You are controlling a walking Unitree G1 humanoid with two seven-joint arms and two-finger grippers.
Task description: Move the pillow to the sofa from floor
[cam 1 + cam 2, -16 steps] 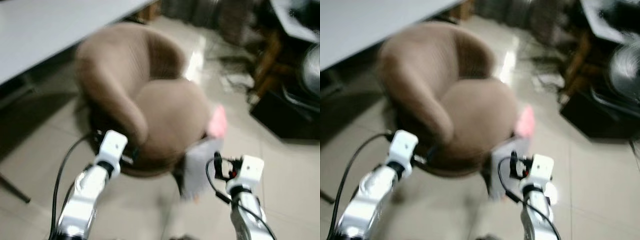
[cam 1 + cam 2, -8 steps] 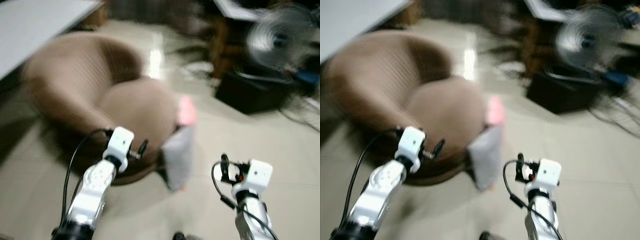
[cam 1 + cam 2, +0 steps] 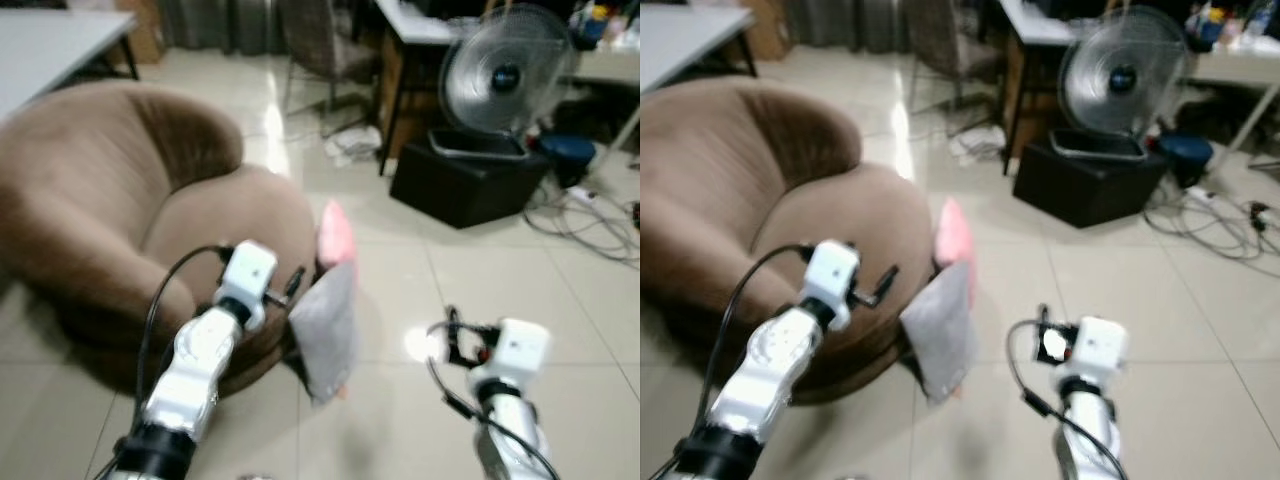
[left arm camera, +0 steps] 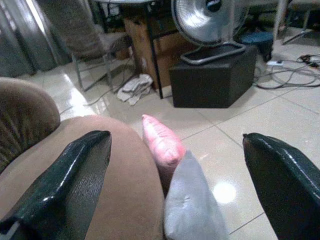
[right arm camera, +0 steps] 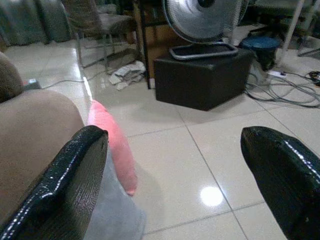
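Centre of the head views: a grey pillow [image 3: 325,335] stands on edge on the tiled floor [image 3: 420,270], leaning against the front of the brown sofa [image 3: 120,210]. A pink pillow [image 3: 335,235] sits just behind it, also touching the sofa's side. Neither is lifted; both rest on the floor.

Left gripper [image 4: 175,170]: wrist view shows both black fingers [image 4: 65,185] spread wide, at opposite edges of the frame, nothing between them. It hangs above the sofa's seat edge, pointed toward the two pillows, clear of both. In the left eye view the left arm [image 3: 200,360] reaches up from lower left, its white wrist over the sofa's front rim.

Right gripper [image 5: 175,175]: fingers likewise wide apart, holding nothing. It looks over bare tile, with the pink pillow and a corner of the grey one toward one finger. Right arm [image 3: 505,390] sits lower right of the frame, well apart from the pillows.

Upper right: a standing fan [image 3: 500,75] on a black box [image 3: 465,180], cables [image 3: 580,215] on the floor beside it. Upper left: white table [image 3: 45,45] corner.
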